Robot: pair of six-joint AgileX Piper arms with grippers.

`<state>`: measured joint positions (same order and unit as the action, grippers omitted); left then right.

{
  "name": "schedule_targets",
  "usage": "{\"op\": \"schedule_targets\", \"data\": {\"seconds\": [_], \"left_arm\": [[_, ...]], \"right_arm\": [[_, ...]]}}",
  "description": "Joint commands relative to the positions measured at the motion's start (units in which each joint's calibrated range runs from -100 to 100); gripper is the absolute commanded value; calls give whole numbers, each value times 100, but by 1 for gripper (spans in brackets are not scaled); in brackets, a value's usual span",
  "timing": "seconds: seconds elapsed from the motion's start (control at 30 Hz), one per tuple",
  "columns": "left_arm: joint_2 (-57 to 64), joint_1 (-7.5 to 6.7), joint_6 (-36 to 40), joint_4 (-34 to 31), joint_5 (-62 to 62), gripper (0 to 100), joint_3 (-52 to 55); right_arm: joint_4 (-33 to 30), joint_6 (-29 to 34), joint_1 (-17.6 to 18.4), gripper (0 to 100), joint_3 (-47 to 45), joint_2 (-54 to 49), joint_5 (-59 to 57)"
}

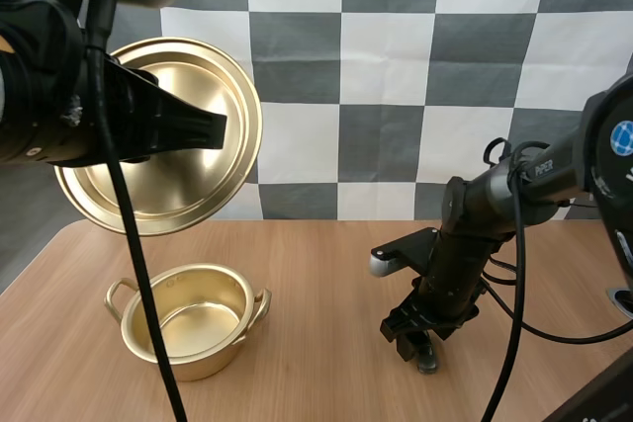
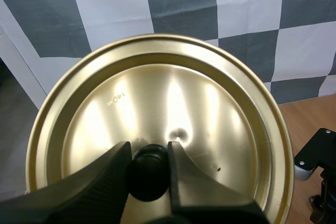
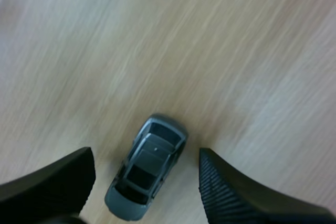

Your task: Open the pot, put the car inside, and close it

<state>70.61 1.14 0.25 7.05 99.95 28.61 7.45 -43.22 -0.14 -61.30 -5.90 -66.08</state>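
Table (image 1: 326,274) carrying open pot (image 1: 198,358), nothing lying inside. Lid (image 2: 173,103) hanging tilted, high above pot, left claw (image 2: 149,156) clamping its black knob (image 2: 148,174) between tips. Right claw (image 3: 146,153) hovering well right of pot, fingers spread wide, gripping nothing, straddling grey car (image 3: 147,179) sitting on table. Step in hand, my call: grabbing car. Doing it well: dropping straight, squaring wrist to car, pinching across flanks, lifting clear before swinging toward pot.
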Motion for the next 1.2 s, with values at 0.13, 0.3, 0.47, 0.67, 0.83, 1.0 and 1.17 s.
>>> {"op": "schedule_targets", "data": {"seconds": [0.13,0.3,0.47,0.67,0.83,1.0,1.17], "left_arm": [[6,0,-64,2,5,0,1],[6,0,-77,2,5,0,1],[6,0,-77,2,5,0,1],[6,0,-77,2,5,0,1],[6,0,-77,2,5,0,1],[6,0,-87,2,5,0,1],[6,0,-108,2,5,0,1]], "right_arm": [[-52,-2,-6,50,6,373,-52],[-71,-11,-6,0,6,410,5],[-74,-172,-6,0,6,410,5],[-46,-268,-6,0,6,393,5],[65,-281,-6,0,185,72,-156],[616,-464,-6,0,703,-471,-900],[1415,-851,-6,0,1095,-844,-2082]]}}
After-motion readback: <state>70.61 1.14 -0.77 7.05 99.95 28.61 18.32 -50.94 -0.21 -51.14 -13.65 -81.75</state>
